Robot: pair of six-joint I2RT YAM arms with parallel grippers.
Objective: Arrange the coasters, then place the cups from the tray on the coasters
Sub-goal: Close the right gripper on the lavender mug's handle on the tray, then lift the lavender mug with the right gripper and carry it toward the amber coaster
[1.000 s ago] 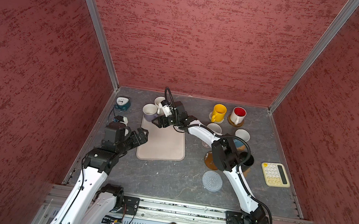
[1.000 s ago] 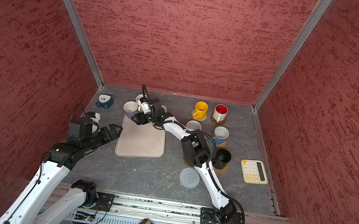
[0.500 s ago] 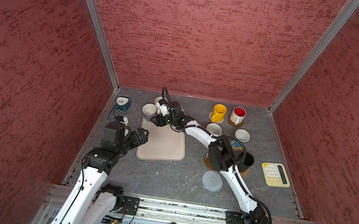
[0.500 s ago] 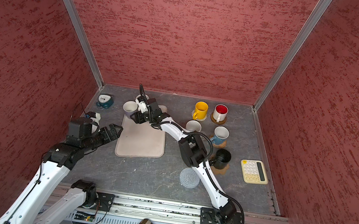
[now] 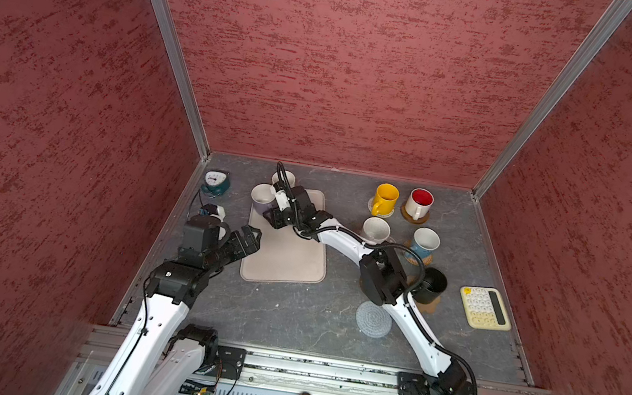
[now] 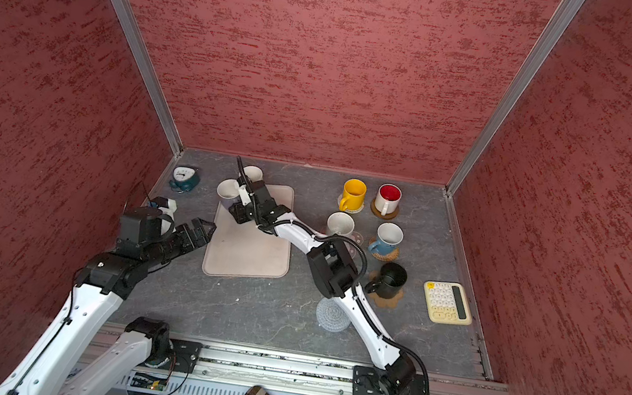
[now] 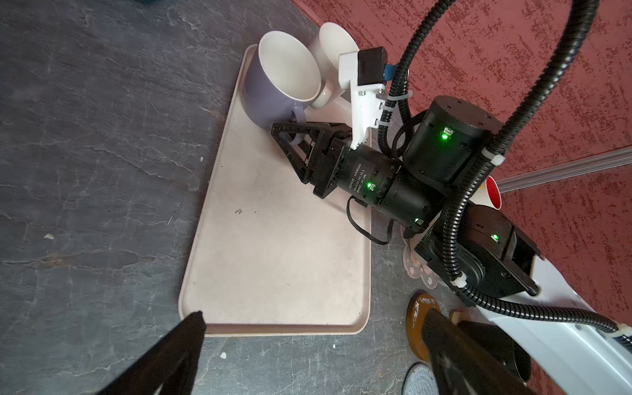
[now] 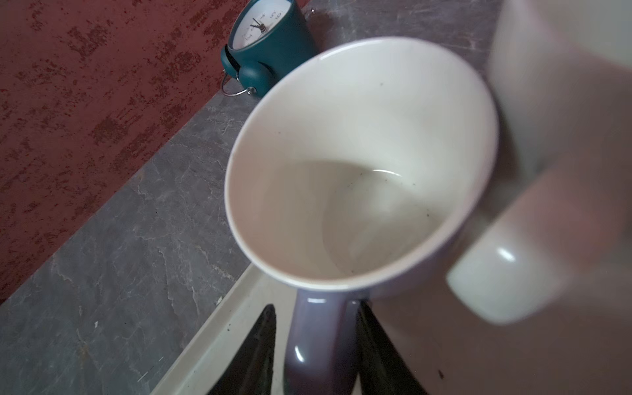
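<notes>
A lavender cup stands on the beige tray's far left corner, beside a plain white cup. My right gripper straddles the lavender handle; one finger touches it and a sliver of tray shows beside the other. My left gripper hangs open and empty at the tray's near left edge. Yellow, red-lined, white, blue and black cups stand on coasters at the right. A grey-blue coaster and a brown disc lie bare.
A teal clock stands at the far left corner by the wall. A cream calculator lies at the right edge. My right arm stretches across the table over the brown disc. Red walls close in three sides.
My right gripper has slid left along the tray's far end to the lavender cup and narrowed its jaws round the handle. The left arm has not moved.
</notes>
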